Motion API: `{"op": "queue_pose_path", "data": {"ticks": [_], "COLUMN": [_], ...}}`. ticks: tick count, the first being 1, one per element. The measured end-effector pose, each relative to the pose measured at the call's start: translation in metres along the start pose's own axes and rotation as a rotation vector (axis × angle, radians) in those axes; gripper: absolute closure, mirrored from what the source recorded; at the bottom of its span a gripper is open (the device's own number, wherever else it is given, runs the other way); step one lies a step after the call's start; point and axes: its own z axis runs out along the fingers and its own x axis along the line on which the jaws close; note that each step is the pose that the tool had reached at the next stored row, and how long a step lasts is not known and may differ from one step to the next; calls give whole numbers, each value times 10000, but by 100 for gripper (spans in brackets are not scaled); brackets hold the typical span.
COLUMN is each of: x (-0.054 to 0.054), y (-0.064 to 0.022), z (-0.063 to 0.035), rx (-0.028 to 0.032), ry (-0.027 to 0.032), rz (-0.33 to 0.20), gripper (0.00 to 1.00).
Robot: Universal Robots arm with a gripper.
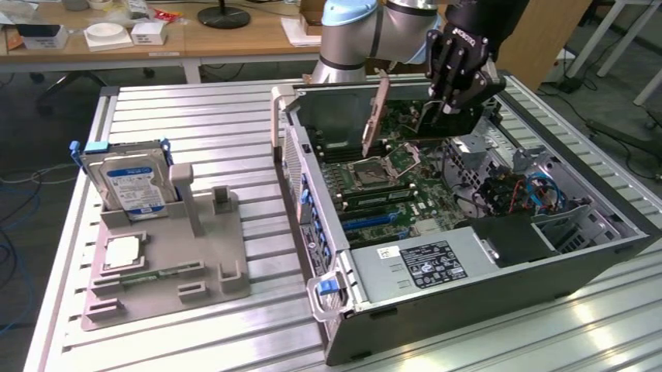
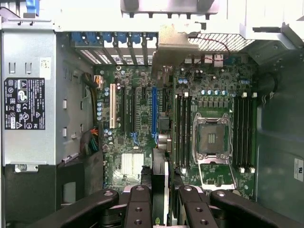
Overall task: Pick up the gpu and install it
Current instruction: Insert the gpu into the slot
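The gpu (image 1: 422,124) hangs over the motherboard inside the open computer case (image 1: 342,294), with its bracket (image 1: 374,116) tilted toward the case's slotted rear wall. My gripper (image 1: 455,108) is shut on the card from above. In the wrist view the gpu (image 2: 160,161) appears edge-on between my black fingers (image 2: 140,199), and my gripper (image 2: 164,202) is clamped on it. Its bracket (image 2: 173,47) is still short of the rear wall. The card's edge runs just beside the long blue expansion slot (image 2: 154,114), still above the board.
A grey fixture tray (image 1: 207,263) on the exterior view's left holds a blue-labelled hard drive (image 1: 129,182) and a small square CPU chip (image 1: 122,252). Inside the case are the power supply (image 1: 424,260), an open CPU socket (image 2: 211,137) and memory slots (image 2: 183,133).
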Motion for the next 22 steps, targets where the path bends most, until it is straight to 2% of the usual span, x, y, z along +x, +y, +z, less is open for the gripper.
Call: {"op": "queue_pose_path", "data": {"ticks": [2,3,5,6,7,12,14,18,22], "x": [0,0,-8,-13,-18,-51,-53,-53,-55], "y": [18,28,34,41,46,50,77,128,145], "z": [1,0,9,18,33,123,151,197,249], "rx": [5,54,256,323,338,338,337,337,340], "ry": [1,3,-2,-2,-4,-11,-11,-9,-9], "rz": [0,2,1,2,4,279,326,292,16], "gripper": [73,73,73,73,73,73,73,73,73]}}
